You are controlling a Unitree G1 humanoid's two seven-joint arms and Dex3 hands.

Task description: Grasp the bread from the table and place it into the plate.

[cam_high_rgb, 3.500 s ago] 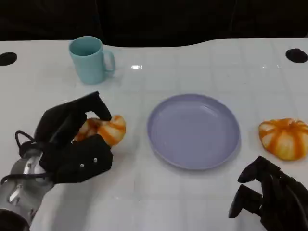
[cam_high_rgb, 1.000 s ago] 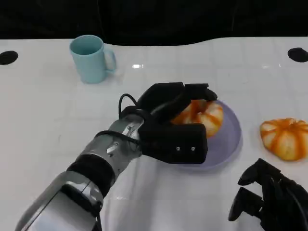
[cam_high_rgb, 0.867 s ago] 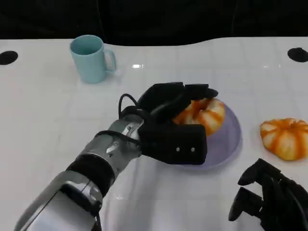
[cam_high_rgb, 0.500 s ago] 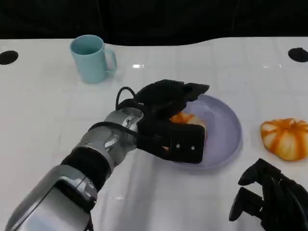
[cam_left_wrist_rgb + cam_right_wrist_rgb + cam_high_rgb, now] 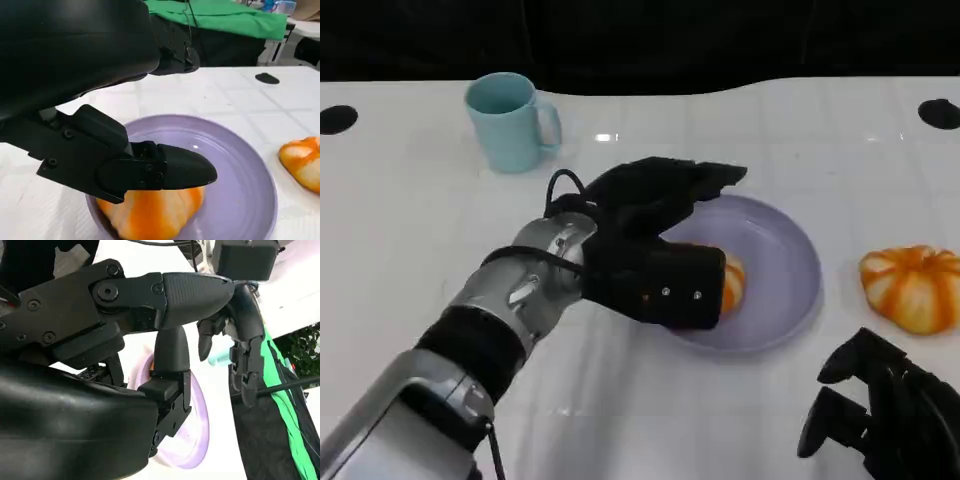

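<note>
Nearest you, your right hand (image 5: pixel 880 415) is held above the table (image 5: pixel 620 420) with its fingers curled in and nothing in them. Beyond it, your left hand (image 5: pixel 655 250) has let go of the bread (image 5: pixel 731 283), which now sits inside the plate (image 5: pixel 785 265) at its near-left part, lying roughly crosswise with its orange and white stripes showing. A second bread (image 5: pixel 910 285) lies right of the plate. Farthest back stands a blue mug (image 5: pixel 508 122). No writing can be read anywhere.

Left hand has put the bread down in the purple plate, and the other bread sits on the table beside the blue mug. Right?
Not quite. The other bread sits across the plate from the mug, per the head view. The left hand did put bread in the plate.
</note>
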